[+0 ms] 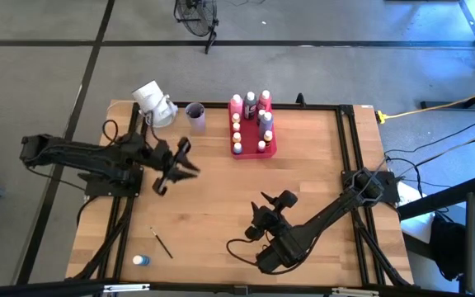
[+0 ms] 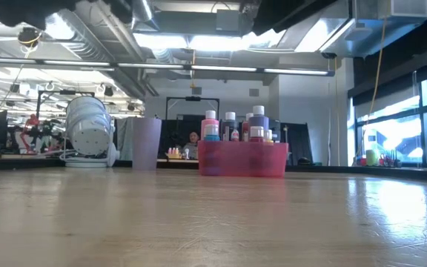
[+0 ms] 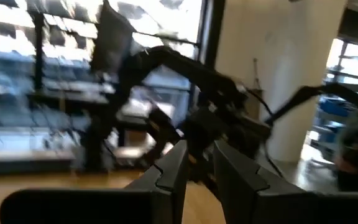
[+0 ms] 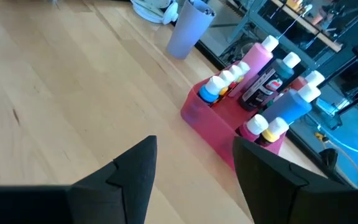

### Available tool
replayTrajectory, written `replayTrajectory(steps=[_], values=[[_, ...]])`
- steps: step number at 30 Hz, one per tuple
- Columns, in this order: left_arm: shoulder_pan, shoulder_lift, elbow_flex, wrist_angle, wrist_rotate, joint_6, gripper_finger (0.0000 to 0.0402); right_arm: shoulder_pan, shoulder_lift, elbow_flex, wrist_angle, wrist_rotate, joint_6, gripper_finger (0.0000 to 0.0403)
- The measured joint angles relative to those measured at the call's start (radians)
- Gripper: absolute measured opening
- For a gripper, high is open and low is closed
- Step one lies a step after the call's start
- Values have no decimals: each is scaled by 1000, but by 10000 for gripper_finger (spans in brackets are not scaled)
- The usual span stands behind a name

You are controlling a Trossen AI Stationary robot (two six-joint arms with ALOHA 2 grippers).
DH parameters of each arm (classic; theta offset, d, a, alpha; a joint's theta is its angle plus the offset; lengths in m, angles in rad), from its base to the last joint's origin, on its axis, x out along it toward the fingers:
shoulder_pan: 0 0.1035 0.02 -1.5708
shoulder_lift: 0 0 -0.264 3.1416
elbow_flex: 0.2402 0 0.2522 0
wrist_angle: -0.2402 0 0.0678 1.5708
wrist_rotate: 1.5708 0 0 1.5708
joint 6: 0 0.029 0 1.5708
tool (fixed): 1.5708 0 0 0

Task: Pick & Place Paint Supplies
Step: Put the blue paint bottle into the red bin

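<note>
brush (image 1: 162, 242) near table's (image 1: 320, 165) front-left edge

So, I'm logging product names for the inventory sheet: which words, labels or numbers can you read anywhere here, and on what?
None can be read.
Dark paint bottle in the pink-red tray: it has a red and white label, but the print is too small and blurred to read.
Other paint bottles, lilac cup, white object: no legible text.
</note>
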Motion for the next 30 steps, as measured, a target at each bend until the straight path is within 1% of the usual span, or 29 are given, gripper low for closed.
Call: replayTrajectory(steps=[2, 5, 7, 10, 12, 14, 17, 20, 23, 25, 26, 28, 30], values=[[-49, -15, 0, -96, -17, -41, 73, 0, 0, 0, 14, -2, 0, 213], [-115, -51, 0, -221, -75, -66, 73, 0, 0, 0, 23, -2, 0, 213], [-162, -81, 3, -292, -137, -69, 73, 0, 0, 0, 29, -1, 0, 213], [-233, -140, 50, -434, -250, -74, 73, -2, 0, 0, 47, -1, 0, 213], [-277, -174, 82, -487, -332, -101, 73, -5, 0, 0, 59, -1, 0, 213], [-314, -197, 91, -501, -379, -152, 73, -7, 0, 0, 68, 0, 0, 213], [-351, -228, 96, -500, -378, -163, 73, -7, 0, 0, 70, 2, 0, 213], [-370, -244, 96, -502, -388, -61, 73, -7, 0, 0, 70, 2, 0, 213], [-380, -251, 96, -502, -423, -14, 73, -8, 0, 0, 70, 2, 0, 213], [-385, -250, 96, -501, -426, 18, 73, -8, 0, 0, 73, 2, 0, 213], [-388, -250, 96, -502, -408, 44, 73, -8, 0, 0, 76, 3, 0, 213], [-393, -250, 96, -499, -322, 94, 73, -8, 0, 0, 77, 3, 0, 213], [-395, -250, 96, -483, -244, 98, 73, -8, 0, 0, 77, 3, 0, 213]])
